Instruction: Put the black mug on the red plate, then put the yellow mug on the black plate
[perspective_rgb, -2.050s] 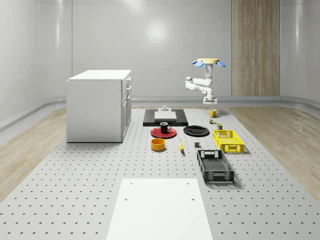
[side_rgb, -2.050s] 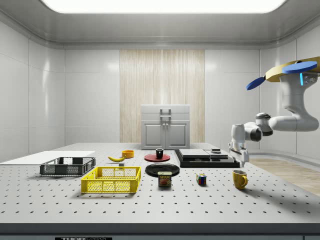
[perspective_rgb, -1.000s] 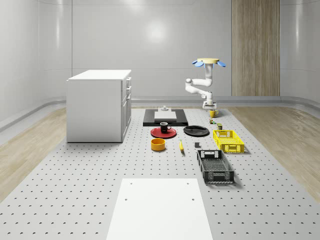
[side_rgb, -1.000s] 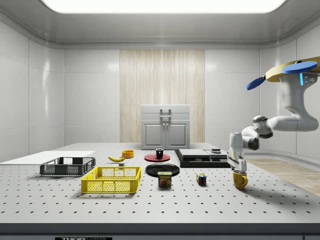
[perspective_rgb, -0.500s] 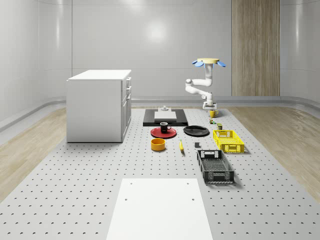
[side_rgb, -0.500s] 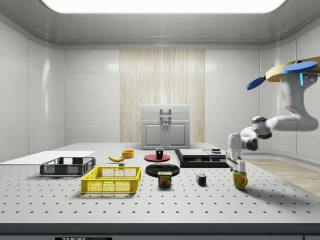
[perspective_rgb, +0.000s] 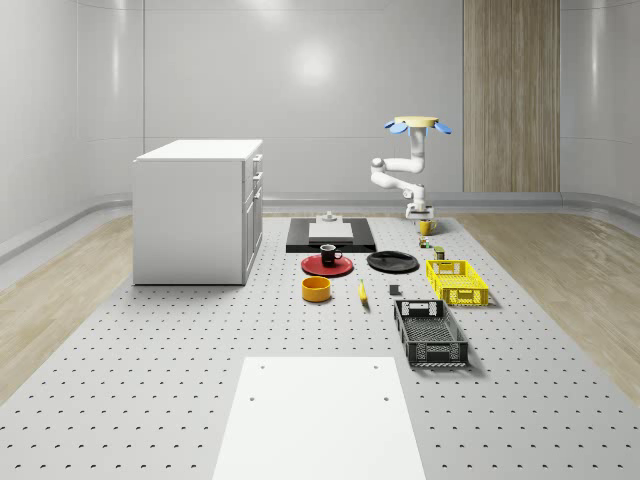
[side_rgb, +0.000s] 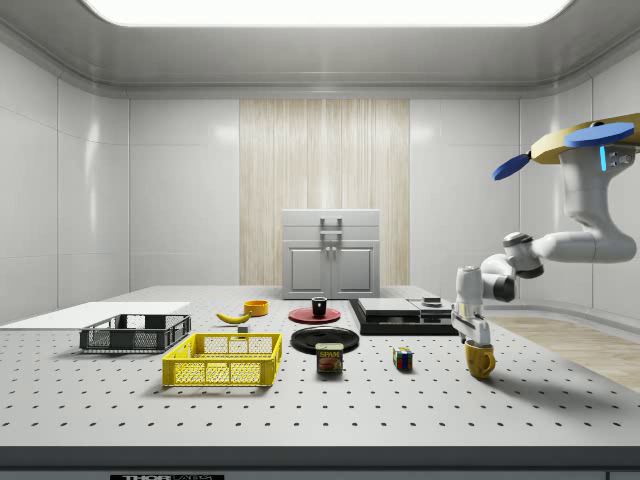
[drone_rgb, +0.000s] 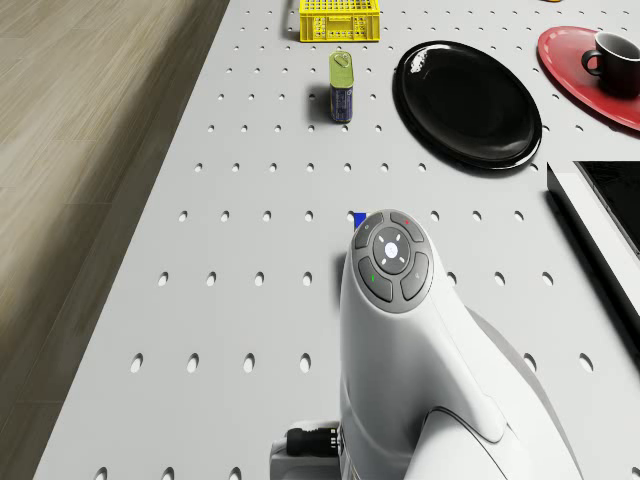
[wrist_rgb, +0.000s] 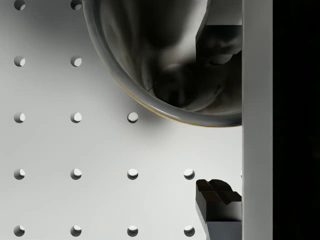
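The yellow mug (side_rgb: 480, 360) stands upright near the table's far right corner in the whole-scene view (perspective_rgb: 426, 228). My drone (perspective_rgb: 418, 124) hovers above that corner, arm bent down. The gripper (side_rgb: 477, 340) sits right over the mug. In the wrist view the gripper (wrist_rgb: 218, 117) is open, one fingertip (wrist_rgb: 220, 40) inside the mug (wrist_rgb: 150, 40) and the other outside its rim. The black mug (perspective_rgb: 330, 254) stands on the red plate (perspective_rgb: 318, 267). Beside it lies the black plate (perspective_rgb: 392, 262), bare, also in the drone view (drone_rgb: 468, 90).
A spam can (drone_rgb: 343, 85) and a small cube (side_rgb: 402, 358) stand between the yellow mug and the black plate. A yellow crate (perspective_rgb: 457, 281) and black crate (perspective_rgb: 430, 332) lie nearer the camera. A black slab (perspective_rgb: 330, 238), a white cabinet (perspective_rgb: 200, 210), an orange bowl (perspective_rgb: 317, 289) and a banana (perspective_rgb: 362, 292) are to the left.
Over two seconds the arm folded down and brought the gripper from above the yellow mug onto its rim. In the last half second it hardly moved. The drone held its place.
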